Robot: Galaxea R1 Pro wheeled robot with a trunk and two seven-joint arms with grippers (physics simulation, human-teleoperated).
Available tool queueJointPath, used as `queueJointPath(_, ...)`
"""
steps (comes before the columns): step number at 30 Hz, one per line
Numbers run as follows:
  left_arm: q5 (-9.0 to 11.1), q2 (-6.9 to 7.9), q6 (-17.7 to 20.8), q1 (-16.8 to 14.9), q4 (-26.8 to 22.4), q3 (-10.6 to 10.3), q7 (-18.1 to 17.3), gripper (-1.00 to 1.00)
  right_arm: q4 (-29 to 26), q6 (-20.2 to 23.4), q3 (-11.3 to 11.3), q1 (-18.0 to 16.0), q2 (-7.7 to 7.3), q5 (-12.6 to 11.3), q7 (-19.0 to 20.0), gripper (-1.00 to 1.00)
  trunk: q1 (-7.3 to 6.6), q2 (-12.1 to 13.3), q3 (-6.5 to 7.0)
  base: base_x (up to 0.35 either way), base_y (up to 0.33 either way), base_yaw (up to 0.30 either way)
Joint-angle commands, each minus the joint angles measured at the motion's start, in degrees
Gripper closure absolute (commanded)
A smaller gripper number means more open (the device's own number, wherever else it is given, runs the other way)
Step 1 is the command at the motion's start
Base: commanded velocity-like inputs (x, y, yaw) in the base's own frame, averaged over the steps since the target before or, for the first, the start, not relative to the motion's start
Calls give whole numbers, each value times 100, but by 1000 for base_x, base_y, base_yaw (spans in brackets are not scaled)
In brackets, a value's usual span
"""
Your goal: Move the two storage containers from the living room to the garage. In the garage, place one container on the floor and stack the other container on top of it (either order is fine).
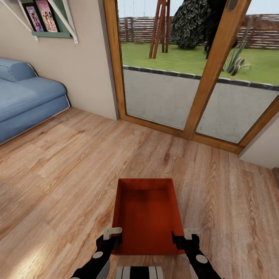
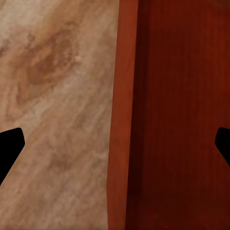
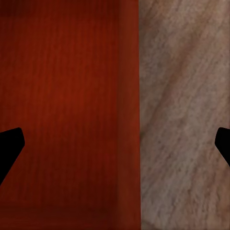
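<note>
Container: an orange-red rectangular open-topped storage box with thin plain walls (image 1: 148,213) sits low in the head view, directly in front of the robot, its long sides running away from the camera. Its inside shows nothing lying in it.
Container's place: over the light wood plank floor (image 1: 58,174) of the living room; whether it rests on the planks or is lifted off them cannot be told.
Left gripper (image 1: 112,237): at the box's near-left corner, one white-tipped finger outside the wall and a dark finger at the rim. In the left wrist view the left gripper (image 2: 115,143) has its two black fingertips wide apart at the picture's edges, with the box's left side wall (image 2: 122,115) standing between them, touched by neither.
Right gripper (image 1: 186,237): at the box's near-right corner, mirrored to the left one. In the right wrist view the right gripper (image 3: 115,143) also has its fingertips spread wide, astride the right side wall (image 3: 129,115), box interior on one side and wood floor on the other.
Surroundings: a blue upholstered sofa (image 1: 23,93) stands well off to the left against a beige wall; wood-framed glass doors (image 1: 186,77) lie ahead, with lawn and a fence beyond; a green wall shelf with picture books (image 1: 44,17) hangs above the sofa.
</note>
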Motion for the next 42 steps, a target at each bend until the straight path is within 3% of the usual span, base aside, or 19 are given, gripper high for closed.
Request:
queueJointPath(1, -17, -4, -22, -1, 5, 26, 8, -100, 3, -12, 0, -2, 2, 39, -24, -100, -1, -1, -4, 0, 0, 0)
queueJointPath(10, -15, -4, -38, -1, 5, 37, 9, -100, 3, -16, -7, -2, 2, 39, -25, -100, -1, -1, -4, 0, 0, 0)
queueJointPath(11, -16, -4, -38, 1, 5, 37, 9, 100, 3, -18, -7, -2, 2, 39, -25, -100, -1, -1, -4, 0, 0, 0)
queueJointPath(12, -16, -4, -37, 2, 5, 37, 9, 100, -1, -20, -5, -2, 2, 50, -25, 100, -1, -1, -4, 0, 0, 0)
queueJointPath(42, -17, -4, -29, 3, 5, 37, 9, 100, 3, -12, -8, -2, 2, 30, -24, 100, -1, -1, -4, 0, 0, 0)
